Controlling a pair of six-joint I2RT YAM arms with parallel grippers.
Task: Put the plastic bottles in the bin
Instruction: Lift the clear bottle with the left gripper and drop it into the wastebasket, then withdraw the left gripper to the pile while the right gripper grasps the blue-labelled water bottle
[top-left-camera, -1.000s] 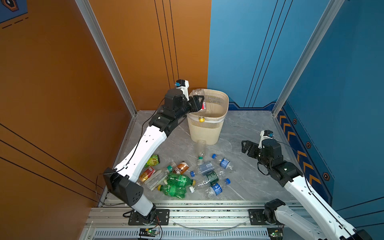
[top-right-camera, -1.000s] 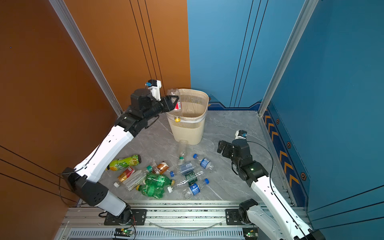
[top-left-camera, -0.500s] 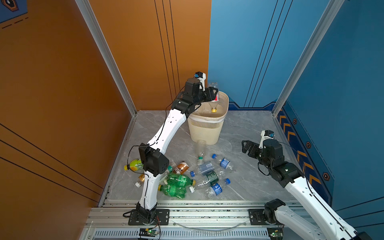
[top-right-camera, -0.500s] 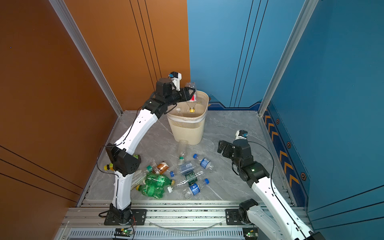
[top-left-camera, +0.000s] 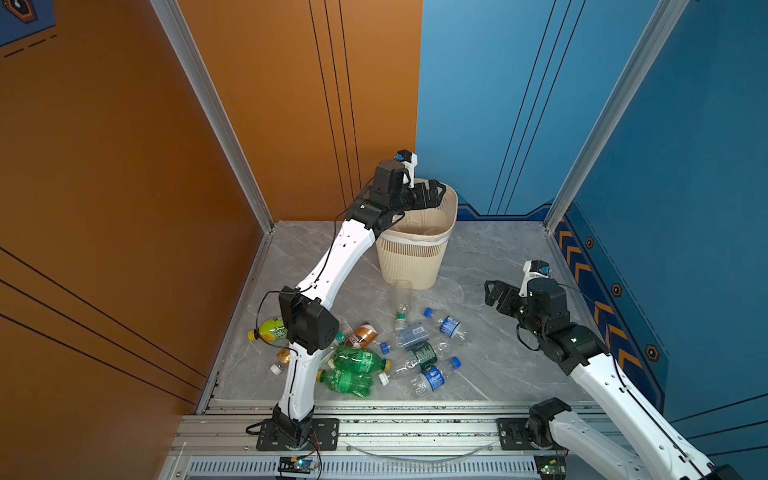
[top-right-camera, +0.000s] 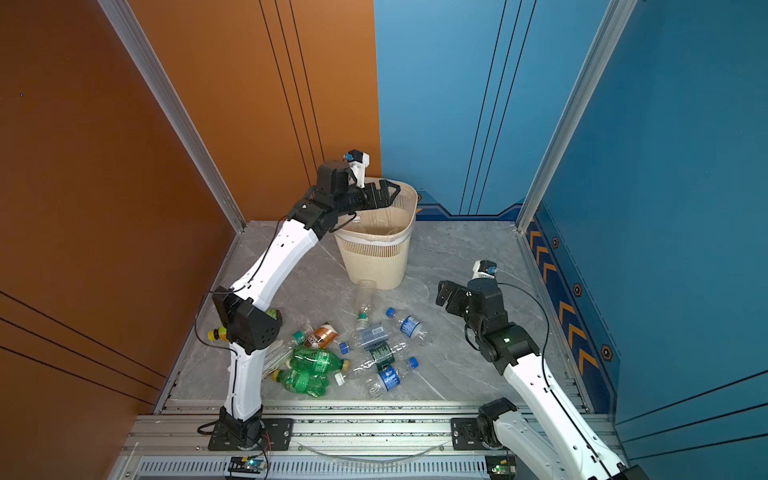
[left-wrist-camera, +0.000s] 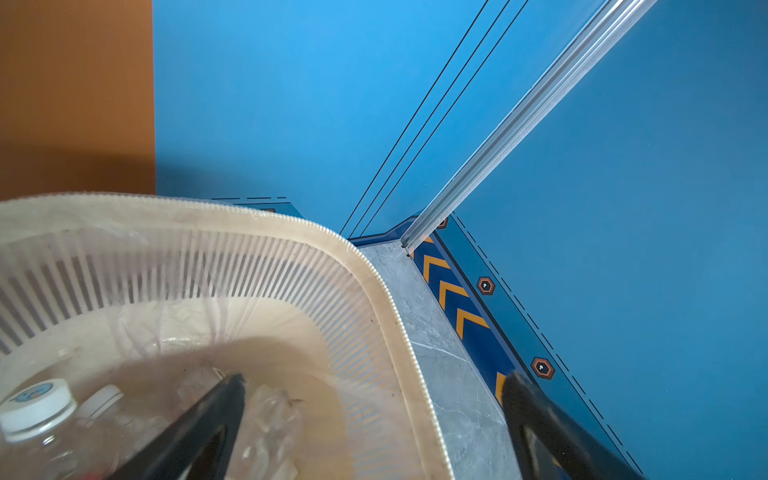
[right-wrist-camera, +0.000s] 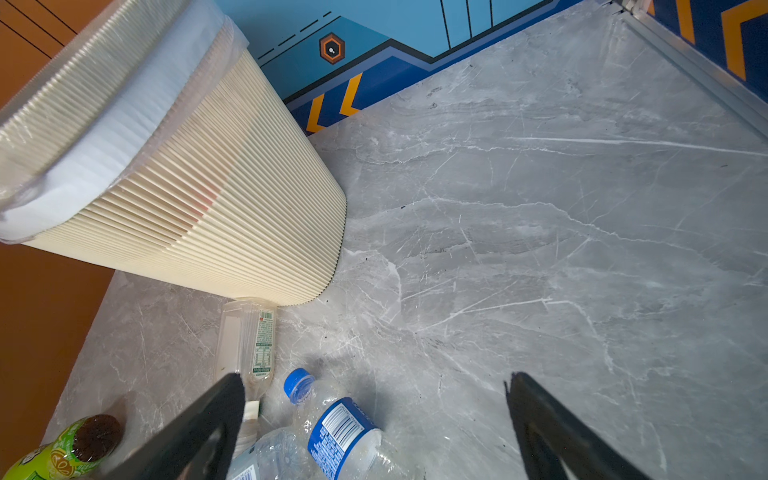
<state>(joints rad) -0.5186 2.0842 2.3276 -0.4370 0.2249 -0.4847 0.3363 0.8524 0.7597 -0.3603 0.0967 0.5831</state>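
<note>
While the left gripper (top-left-camera: 439, 193) hangs over the bin (top-left-camera: 415, 266) at the far side with its jaws spread wide and nothing between them, most of the plastic bottles (top-left-camera: 361, 361) lie heaped on the near grey marble surface (top-left-camera: 490, 249), at least one white-capped one sits inside the bin, and the right gripper (top-left-camera: 494, 293) hovers empty, jaws apart too, right of the heap

A: Free room?
B: Bare bench (top-left-camera: 498, 249) right of the bin (top-left-camera: 415, 257), reaching the blue wall (top-left-camera: 519, 124).
A: Obstacles?
B: Bottles (top-left-camera: 357, 359) crowding the near-left bench; one clear bottle (top-left-camera: 402, 299) lies against the bin's base.
</note>
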